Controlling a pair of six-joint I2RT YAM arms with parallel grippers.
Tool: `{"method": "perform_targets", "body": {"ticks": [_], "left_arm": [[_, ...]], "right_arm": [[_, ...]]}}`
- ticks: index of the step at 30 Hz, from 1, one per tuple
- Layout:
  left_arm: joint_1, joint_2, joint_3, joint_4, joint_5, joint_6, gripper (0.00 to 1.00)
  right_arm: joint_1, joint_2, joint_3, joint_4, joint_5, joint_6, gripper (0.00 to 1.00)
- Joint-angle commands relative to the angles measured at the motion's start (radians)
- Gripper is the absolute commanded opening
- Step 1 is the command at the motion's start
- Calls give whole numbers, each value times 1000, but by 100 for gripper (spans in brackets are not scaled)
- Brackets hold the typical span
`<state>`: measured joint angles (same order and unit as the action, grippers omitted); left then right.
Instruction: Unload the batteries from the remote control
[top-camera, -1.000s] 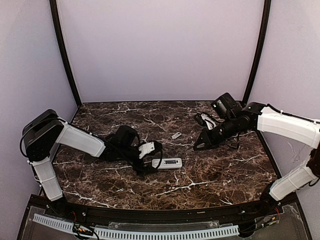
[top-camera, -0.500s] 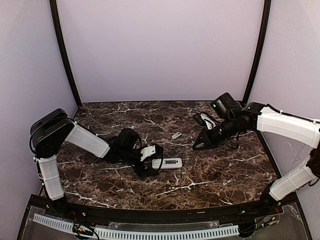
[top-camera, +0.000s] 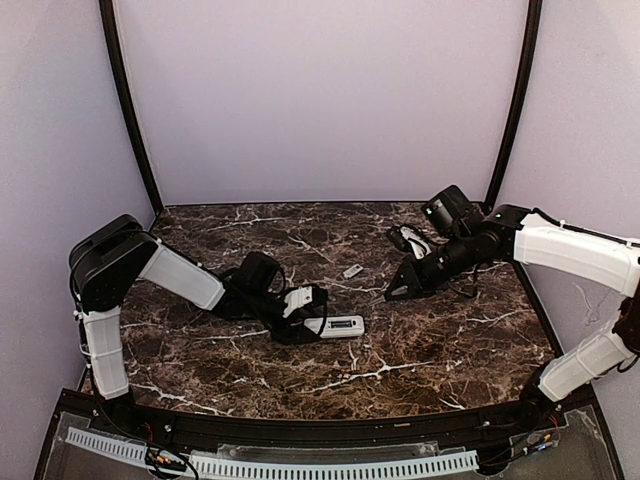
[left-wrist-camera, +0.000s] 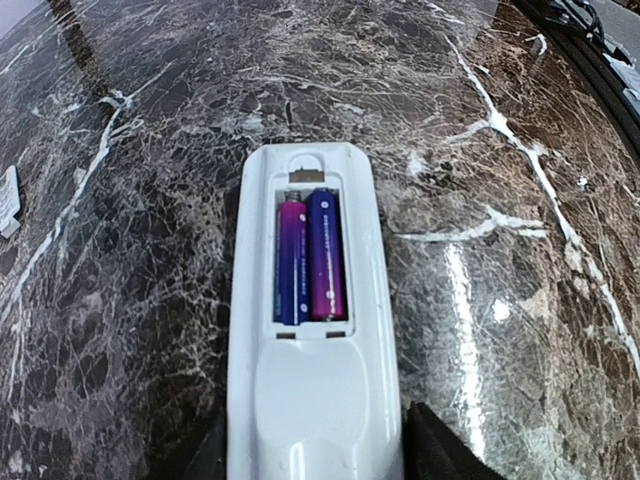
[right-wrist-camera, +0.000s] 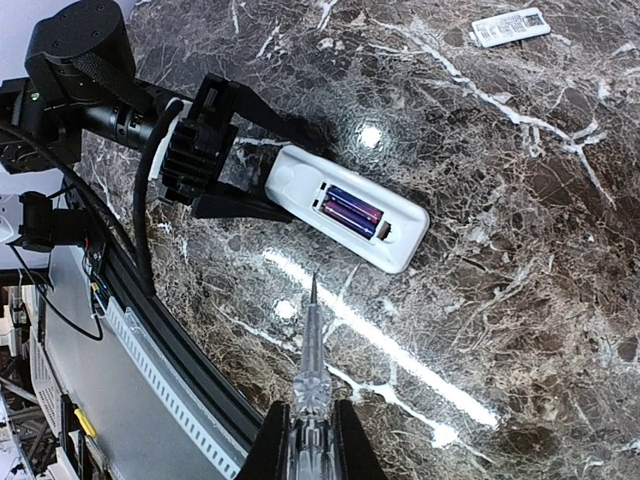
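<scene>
**Bench** (top-camera: 450, 350): dark veined marble, walled at the far, left and right edges.

**Remote control** (top-camera: 338, 325): near mid-bench, a little left of centre and nearer the near edge. It lies along that edge, back up, with the recess uncovered.

**Batteries** (left-wrist-camera: 310, 258): two, side by side, seated in the recess.

**Left gripper** (left-wrist-camera: 318, 445): low on the bench at the remote's left end. The jaws are spread astride that end, with the fingers (left-wrist-camera: 432, 455) close against its long sides. Whether they press it cannot be told.

**Right gripper** (right-wrist-camera: 308, 440): toward the far right corner. The jaws are pressed together on a clear pointed tool (right-wrist-camera: 312, 340). The tip aims at the remote's long side and stands apart from it.

**Cover piece** (top-camera: 352, 271): small, flat and pale. It lies on the far side of the remote, well apart from it.

**Open room**: bare marble runs from the remote's free right end to the right edge, and from its long side to the near edge.
</scene>
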<state>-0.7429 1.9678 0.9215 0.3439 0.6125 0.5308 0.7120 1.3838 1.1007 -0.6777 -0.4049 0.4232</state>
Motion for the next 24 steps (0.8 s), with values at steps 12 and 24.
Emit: {"method": "perform_targets", "body": {"ticks": [12,24], "left_arm": [[-35,-51,16,-108,-48,10,18],[-87,-201,3,-72,-173,-151,2]], "right_arm": [[-6,-7,-5,15,5,-4,0],[-7,-45,17,-36,28,-9,0]]}}
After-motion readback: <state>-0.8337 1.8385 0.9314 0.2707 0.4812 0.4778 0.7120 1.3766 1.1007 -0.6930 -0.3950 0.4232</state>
